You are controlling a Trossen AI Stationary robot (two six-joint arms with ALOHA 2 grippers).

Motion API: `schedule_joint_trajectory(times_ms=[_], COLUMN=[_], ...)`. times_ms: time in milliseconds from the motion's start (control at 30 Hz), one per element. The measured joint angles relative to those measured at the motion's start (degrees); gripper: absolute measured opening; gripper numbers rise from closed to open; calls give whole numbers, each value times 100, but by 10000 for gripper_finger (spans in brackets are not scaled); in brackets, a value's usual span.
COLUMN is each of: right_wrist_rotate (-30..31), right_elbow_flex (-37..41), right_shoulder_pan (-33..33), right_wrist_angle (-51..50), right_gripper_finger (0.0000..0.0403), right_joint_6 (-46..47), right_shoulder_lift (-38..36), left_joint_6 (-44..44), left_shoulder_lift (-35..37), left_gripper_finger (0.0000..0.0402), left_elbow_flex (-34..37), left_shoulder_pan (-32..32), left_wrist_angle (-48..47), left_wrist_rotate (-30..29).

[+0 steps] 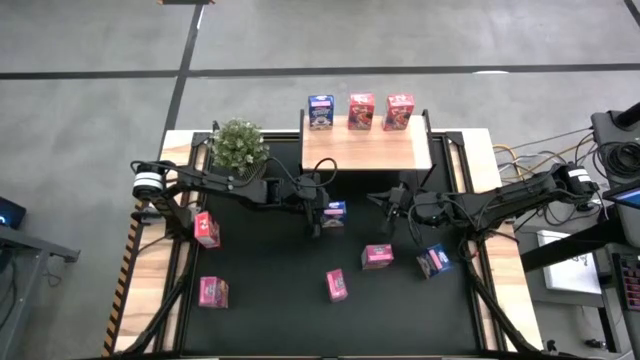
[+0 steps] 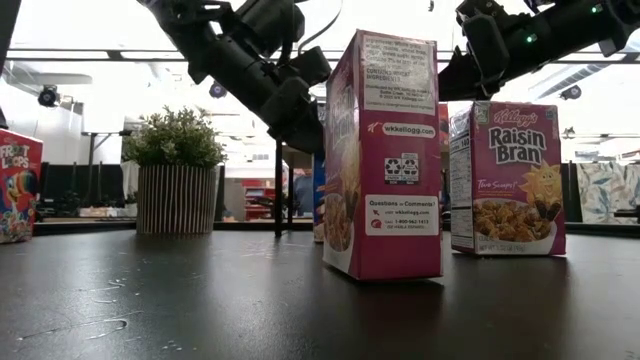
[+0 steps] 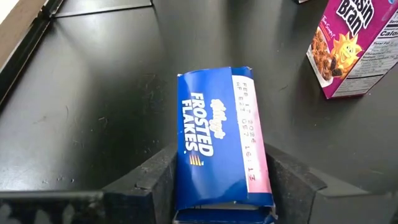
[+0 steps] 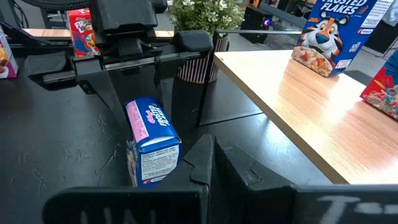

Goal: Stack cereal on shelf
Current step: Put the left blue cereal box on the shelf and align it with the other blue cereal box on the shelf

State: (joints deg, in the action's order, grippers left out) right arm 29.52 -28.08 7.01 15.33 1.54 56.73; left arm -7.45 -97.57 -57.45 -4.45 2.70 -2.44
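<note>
Cereal boxes are spread over the black table (image 1: 260, 300), and three already stand in a row at the back of the wooden shelf (image 1: 365, 148). The left gripper (image 1: 322, 212) reaches over a blue Frosted Flakes box (image 3: 221, 140) that stands on the table just in front of the shelf. Its two fingers sit on either side of the box, very near its sides, but it is hard to tell if they squeeze it yet. If the fingers press only near the top, the box could tip or slip out when it is lifted. If one finger touches first, the box could be pushed over. The box is made of thin card, so a hard squeeze could dent it. The right gripper (image 1: 392, 204) is clenched shut with nothing in it, and it waits close by, near the front edge of the shelf, so the two arms could bump if the left one swings the box that way. A Raisin Bran box (image 2: 505, 178) and more pink boxes stand or lie on the table in front, and a careless move could knock them. The table is dark, flat and a little shiny. A green potted plant (image 1: 238, 146) stands at the back corner beside the shelf. Beyond the table is a bright room with a grey floor, and no person can be made out.
</note>
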Motion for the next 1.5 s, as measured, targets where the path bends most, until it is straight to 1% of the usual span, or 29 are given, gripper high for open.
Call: schedule_joint_trajectory(times_ms=[200, 300, 400, 433, 567, 667, 833, 1067, 1167, 1267, 1500], right_wrist_rotate=[0, 0, 0, 0, 0, -1, -2, -5, -9, -13, -15], right_elbow_flex=[0, 2, 2, 2, 2, 2, 2, 13, 13, 13, 15], right_shoulder_pan=[0, 0, 0, 0, -2, 0, 0, 0, 0, 0, 0], right_wrist_angle=[0, -2, -2, 0, -2, -2, -2, -4, -4, -4, -2], right_gripper_finger=[9, 9, 9, 9, 9, 9, 9, 9, 9, 9, 9], right_joint_6=[0, -2, -2, -2, -2, -2, -2, -11, -11, -17, -24], right_shoulder_lift=[0, 0, 0, 0, 0, 0, 0, 0, 0, 0, 0], left_joint_6=[110, 67, -161, -289, -949, -1388, -1891, -2148, -2107, -2027, -2012], left_shoulder_lift=[186, 413, 696, 772, 901, 903, 899, 899, 868, 867, 860], left_gripper_finger=[169, 169, 169, 169, 169, 169, 169, 169, 169, 169, 169], left_elbow_flex=[-21, -256, -642, -798, -1463, -1922, -2331, -2514, -2514, -2514, -2500], left_shoulder_pan=[28, 78, 92, 92, -4, -203, -748, -1733, -2109, -2359, -2546], left_wrist_angle=[-143, -508, -1097, -1363, -2389, -2792, -2945, -2834, -2776, -2611, -2413], left_wrist_rotate=[2, 259, 634, 674, 667, 660, 658, 671, 992, 1342, 1357])
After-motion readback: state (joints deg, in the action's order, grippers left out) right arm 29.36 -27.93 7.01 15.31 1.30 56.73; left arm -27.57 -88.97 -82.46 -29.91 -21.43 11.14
